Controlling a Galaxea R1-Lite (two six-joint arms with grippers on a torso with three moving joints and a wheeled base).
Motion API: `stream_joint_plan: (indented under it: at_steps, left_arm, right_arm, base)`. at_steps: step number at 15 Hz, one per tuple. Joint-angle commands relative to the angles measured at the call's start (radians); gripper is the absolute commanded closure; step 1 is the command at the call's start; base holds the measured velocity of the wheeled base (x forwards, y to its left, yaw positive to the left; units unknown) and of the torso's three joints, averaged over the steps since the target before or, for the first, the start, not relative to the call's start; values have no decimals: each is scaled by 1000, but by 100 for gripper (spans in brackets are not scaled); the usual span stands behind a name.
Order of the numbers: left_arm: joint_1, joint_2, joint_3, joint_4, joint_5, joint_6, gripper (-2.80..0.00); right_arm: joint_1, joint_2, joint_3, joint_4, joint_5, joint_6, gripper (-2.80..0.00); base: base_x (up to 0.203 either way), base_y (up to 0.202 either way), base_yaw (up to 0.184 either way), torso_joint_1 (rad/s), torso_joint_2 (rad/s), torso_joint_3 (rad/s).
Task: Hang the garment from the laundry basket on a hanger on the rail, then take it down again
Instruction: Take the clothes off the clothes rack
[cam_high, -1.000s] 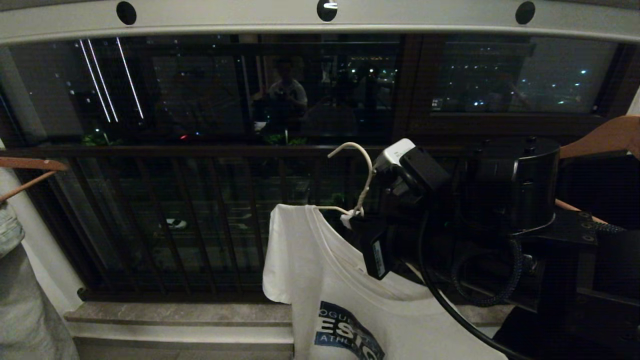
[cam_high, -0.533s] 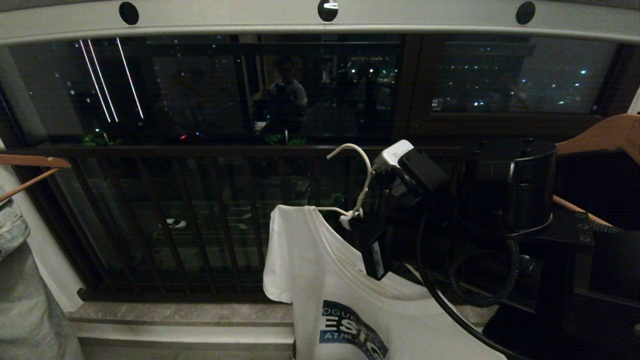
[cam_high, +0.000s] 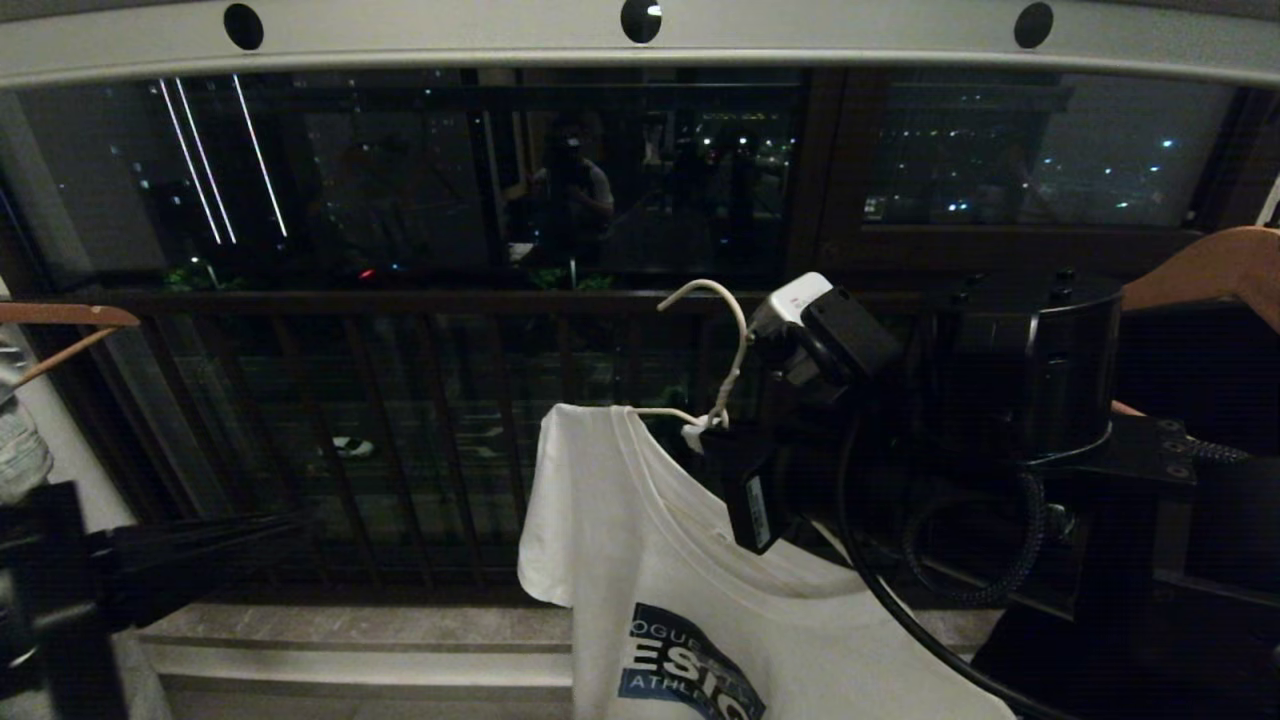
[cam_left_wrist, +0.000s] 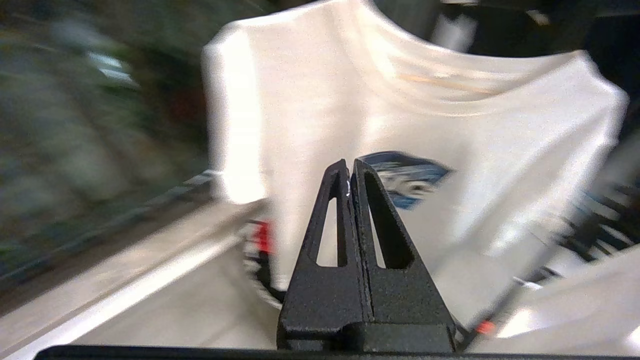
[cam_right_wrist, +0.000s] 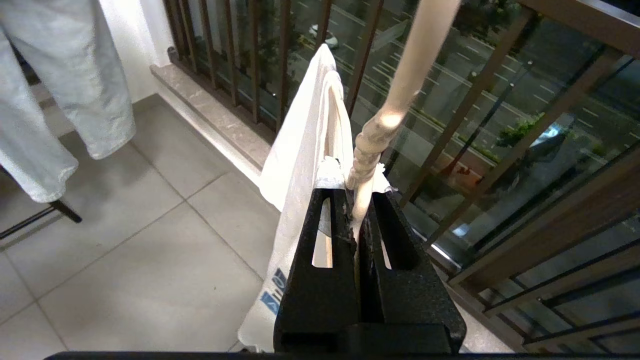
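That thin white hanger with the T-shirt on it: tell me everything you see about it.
The hanger is thin white wire with a big curved hook and a twisted neck; its coating looks rough and chipped near the neck. It stands roughly upright, the hook free in the air well below the rail, not hung on it. The right claw is shut on its neck. The white T-shirt hangs on it, hiding most of its shoulders.

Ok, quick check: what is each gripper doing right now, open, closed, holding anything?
Left gripper: jaws closed, holding nothing, pointing at the T-shirt.
Right gripper: jaws closed on the neck of the wire hanger that carries the T-shirt.
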Motion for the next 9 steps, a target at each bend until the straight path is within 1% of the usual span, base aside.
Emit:
stream_joint_plan:
  at_steps: [1,3,6,7,8,9]
  left_arm:
    - [-90,275,-111,-2,-14,1,0]
    - [-138,389,-148,-16,-21,5,0]
    - [-180,529,-161,-86,-22,-11,0]
    - [-193,560,-162,-112,-22,-40,0]
    - [-208,580,-164,-141,-21,-99,0]
    - [-217,592,-164,-189,-19,-142,-280]
  right_arm:
    - [-14,4,-2,-3,-1,-1,0]
    - [-26,16,-10,-3,0,0,0]
    - [-26,16,-8,-3,1,0,0]
    - [-26,17,-8,-3,1,0,0]
    - [-26,17,-8,-3,1,0,0]
    - [-23,17,-7,-3,1,0,0]
  base:
    - [0,0,0,0,0,0]
    - [0,0,0,0,0,0]
    - [0,0,0,0,0,0]
    - [0,0,0,0,0,0]
    - [0,0,0,0,0,0]
    - [0,0,0,0,0,0]
